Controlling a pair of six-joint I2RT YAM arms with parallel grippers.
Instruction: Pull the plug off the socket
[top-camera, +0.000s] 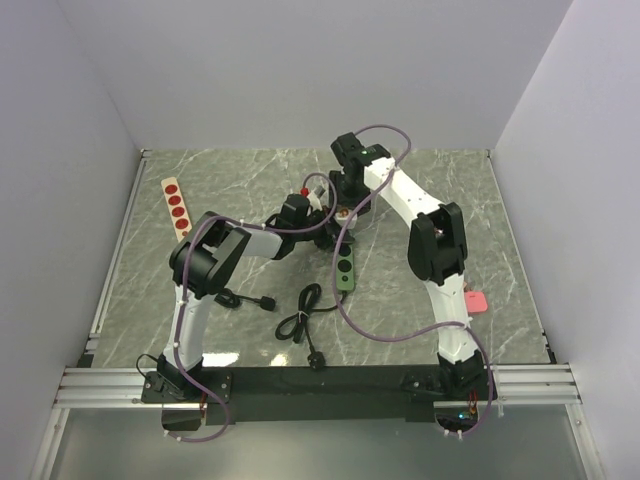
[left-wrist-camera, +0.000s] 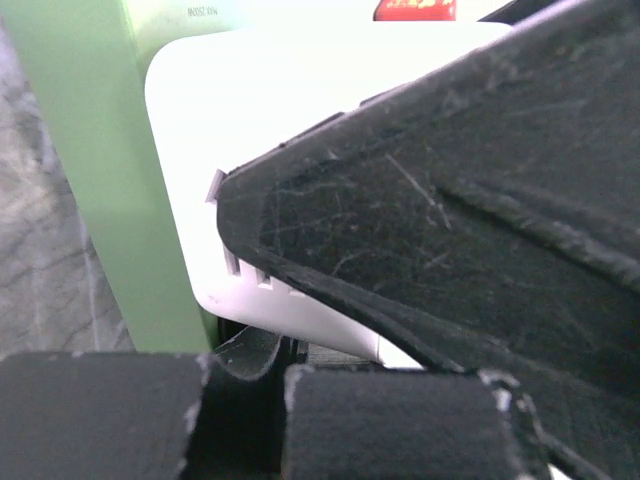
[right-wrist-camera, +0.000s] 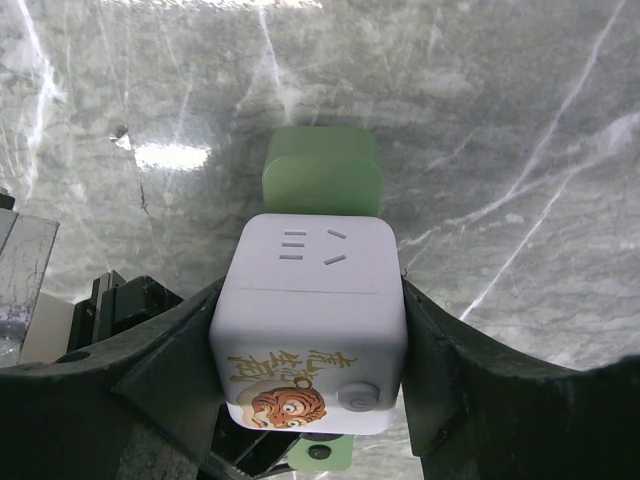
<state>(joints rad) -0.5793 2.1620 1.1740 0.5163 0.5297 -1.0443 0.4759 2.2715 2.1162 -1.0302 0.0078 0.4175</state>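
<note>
In the middle of the right wrist view, the right tool (right-wrist-camera: 310, 335) is pinching the white cube plug (right-wrist-camera: 312, 285), apparently not yet pulled off the green power strip (right-wrist-camera: 320, 180), while the left tool (left-wrist-camera: 245, 405), pressed together, is lying across the strip.

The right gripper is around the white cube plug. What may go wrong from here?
The right gripper holds the white cube plug by smooth sides, so it may slip when pulling. The green power strip may lift with the plug; I cannot tell whether the shut left gripper pins it.
</note>
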